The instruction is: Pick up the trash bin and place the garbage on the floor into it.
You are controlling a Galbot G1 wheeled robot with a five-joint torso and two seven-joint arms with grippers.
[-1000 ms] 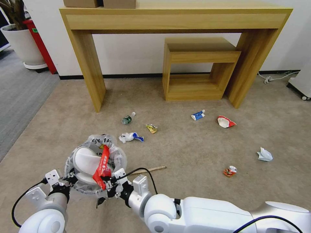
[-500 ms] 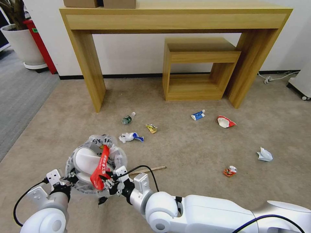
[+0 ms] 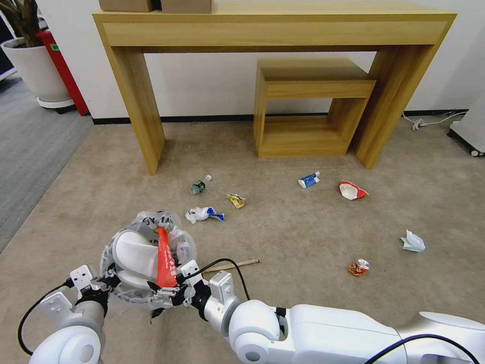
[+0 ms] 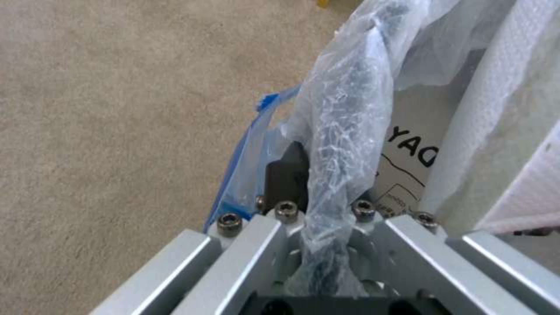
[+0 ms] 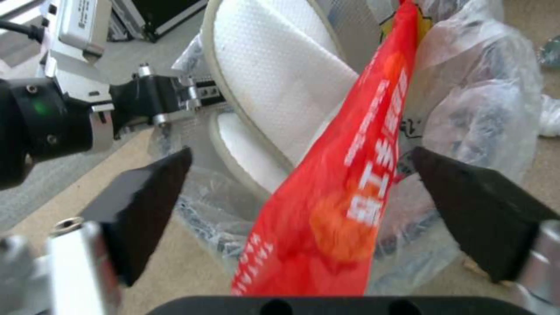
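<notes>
Fingers (image 5: pixel 146 205) of the right gripper (image 3: pixel 169 293): spread, red paper wrapper (image 3: pixel 165 255) between them, dropped into the bag-lined light round bin (image 3: pixel 144 260). Left gripper (image 3: pixel 103 280): pinching the bin rim at 8 o'clock. Depositing step; next likely the wooden stick (image 3: pixel 235 265) at 3 o'clock.

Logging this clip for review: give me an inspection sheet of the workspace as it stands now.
Surface: beige floor, litter scattered.
Job's things: trash bin holds white slippers and red paper; bottle, wrappers, tube, stick, can on the floor.
Clutter: white cable and plug on the floor by the wall, cardboard boxes on the desk.
Grippers: left gripper shut on the bin's bagged rim; right gripper open around the red paper.
Cables: black cables on both wrists.
Surroundings: wooden desk, plant pot.
</notes>
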